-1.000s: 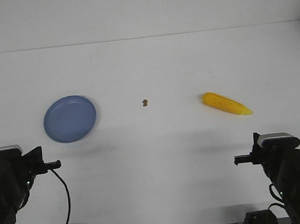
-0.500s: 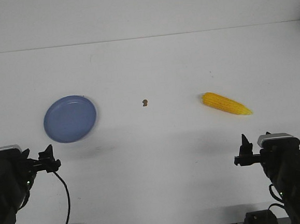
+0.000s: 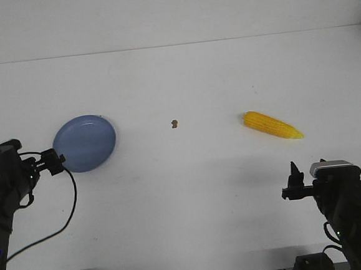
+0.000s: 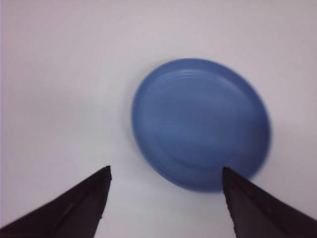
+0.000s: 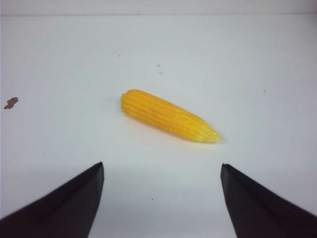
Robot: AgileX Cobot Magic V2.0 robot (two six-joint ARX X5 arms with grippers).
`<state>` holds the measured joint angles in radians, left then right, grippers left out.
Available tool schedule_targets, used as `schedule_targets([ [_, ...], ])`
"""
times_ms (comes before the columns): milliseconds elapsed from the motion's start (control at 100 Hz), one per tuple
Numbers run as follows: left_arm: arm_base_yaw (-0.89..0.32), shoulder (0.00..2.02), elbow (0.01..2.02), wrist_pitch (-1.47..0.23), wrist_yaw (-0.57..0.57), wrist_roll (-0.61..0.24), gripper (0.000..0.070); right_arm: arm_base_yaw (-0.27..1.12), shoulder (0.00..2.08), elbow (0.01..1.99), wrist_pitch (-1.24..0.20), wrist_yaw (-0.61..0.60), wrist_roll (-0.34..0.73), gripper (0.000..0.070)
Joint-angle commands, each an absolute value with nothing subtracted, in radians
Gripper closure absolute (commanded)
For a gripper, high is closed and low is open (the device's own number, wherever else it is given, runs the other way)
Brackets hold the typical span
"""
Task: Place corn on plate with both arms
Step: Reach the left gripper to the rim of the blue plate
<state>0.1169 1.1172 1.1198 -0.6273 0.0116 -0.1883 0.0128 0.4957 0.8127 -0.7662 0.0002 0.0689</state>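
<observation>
Front cam looked down, fwd over white table (image 3: 203, 189), wide. L wrist cam sat close over blue plate (image 4: 200, 121); R wrist cam faced corn cob (image 5: 168, 116). Both shared w/ front.

Left hand (image 3: 56, 163) raised, fingers spread; right hand (image 3: 292, 182) raised as high, fingers spread

White table (image 3: 194, 71), pale wall (image 3: 158, 15)

Bright yellow corn (image 3: 271, 124) lay flat on its side at right, blunt end toward the centre, pointed tip aimed right and nearer the robot, round shallow blue plate (image 3: 85, 143) sat empty at left, well apart.
</observation>
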Motion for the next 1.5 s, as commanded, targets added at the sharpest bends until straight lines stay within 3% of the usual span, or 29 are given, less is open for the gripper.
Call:
schedule_targets([
  [0, 0.143, 1.207, 1.167, -0.609, 0.028, -0.205, 0.0236, 0.013, 0.498, 0.83, -0.756, -0.001, 0.08, 0.0204],
  [580, 0.197, 1.689, 1.286, -0.512, 0.072, -0.211, 0.0236, 0.013, 0.498, 0.83, -0.757, -0.001, 0.083, 0.0204],
  [1120, 0.197, 1.816, 1.286, -0.451, 0.08, -0.212, 0.0247, 0.013, 0.498, 0.83, -0.757, -0.001, 0.083, 0.0204],
  [1180, 0.197, 1.816, 1.286, -0.45, 0.08, -0.212, 0.0299, 0.013, 0.498, 0.83, -0.757, -0.001, 0.083, 0.0204],
  [1280, 0.197, 1.816, 1.286, -0.45, 0.08, -0.211, 0.0552, 0.013, 0.498, 0.83, -0.757, -0.001, 0.083, 0.0204],
  [1330, 0.197, 1.816, 1.286, -0.449, 0.086, -0.209, 0.0646, 0.013, 0.498, 0.83, -0.757, -0.001, 0.083, 0.0204],
  [1390, 0.197, 1.816, 1.286, -0.448, 0.096, -0.202, 0.0695, 0.013, 0.498, 0.83, -0.757, -0.001, 0.083, 0.0204],
  [1490, 0.197, 1.816, 1.286, -0.444, 0.116, -0.201, 0.0693, 0.013, 0.498, 0.83, -0.757, -0.001, 0.087, 0.0204],
])
